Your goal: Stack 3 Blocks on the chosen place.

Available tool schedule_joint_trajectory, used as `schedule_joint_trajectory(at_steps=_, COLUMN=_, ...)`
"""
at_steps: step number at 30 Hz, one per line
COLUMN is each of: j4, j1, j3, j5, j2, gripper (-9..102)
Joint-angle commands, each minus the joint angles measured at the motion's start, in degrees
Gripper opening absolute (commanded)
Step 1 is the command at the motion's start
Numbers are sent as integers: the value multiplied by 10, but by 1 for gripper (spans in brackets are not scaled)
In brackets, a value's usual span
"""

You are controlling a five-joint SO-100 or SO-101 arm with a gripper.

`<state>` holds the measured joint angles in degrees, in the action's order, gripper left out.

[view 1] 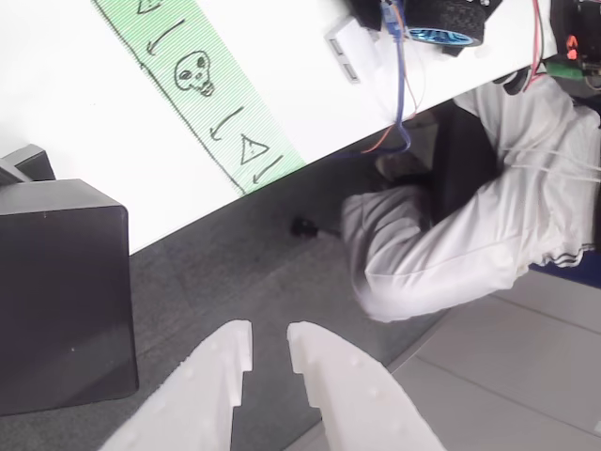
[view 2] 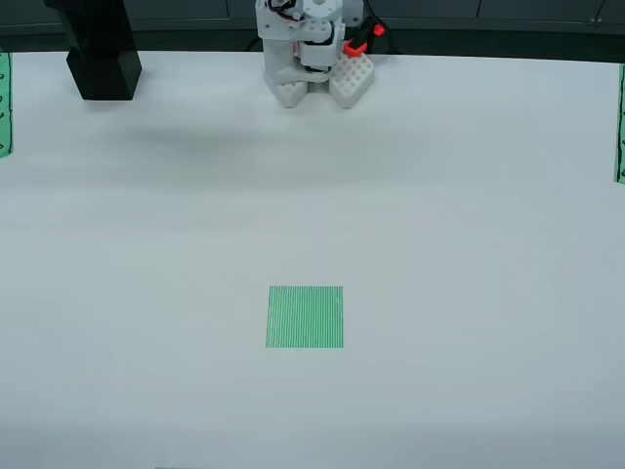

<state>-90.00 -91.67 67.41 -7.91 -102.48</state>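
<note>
The wrist view looks down past my two white fingers (view 1: 221, 376), and my gripper (view 1: 269, 340) stands open with a narrow gap and nothing in it. It hangs beyond the white table's edge, over dark grey floor. The chosen place (view 2: 305, 317), a flat square of fine green and white stripes, lies on the white table in the overhead view, a little below the middle. The arm's white base (view 2: 308, 54) stands at the far edge of that table. The blocks are out of view.
A large smooth dark box (view 1: 56, 291) fills the wrist view's left side and stands at the overhead view's top left (view 2: 100, 54). A long green band with drawn marks (view 1: 211, 89) runs along the table. A seated person's light-clothed leg (view 1: 451, 254) is at right.
</note>
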Motion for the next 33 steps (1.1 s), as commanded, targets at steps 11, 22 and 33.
schedule_joint_trajectory(at_steps=11, j4=-1, j1=-73, j3=-11, j5=21, j2=5, gripper=0)
schedule_joint_trajectory(at_steps=22, j4=-1, j1=-86, j3=40, j5=32, j2=12, gripper=0)
schedule_joint_trajectory(at_steps=33, j4=29, j1=-83, j3=127, j5=32, j2=25, gripper=0)
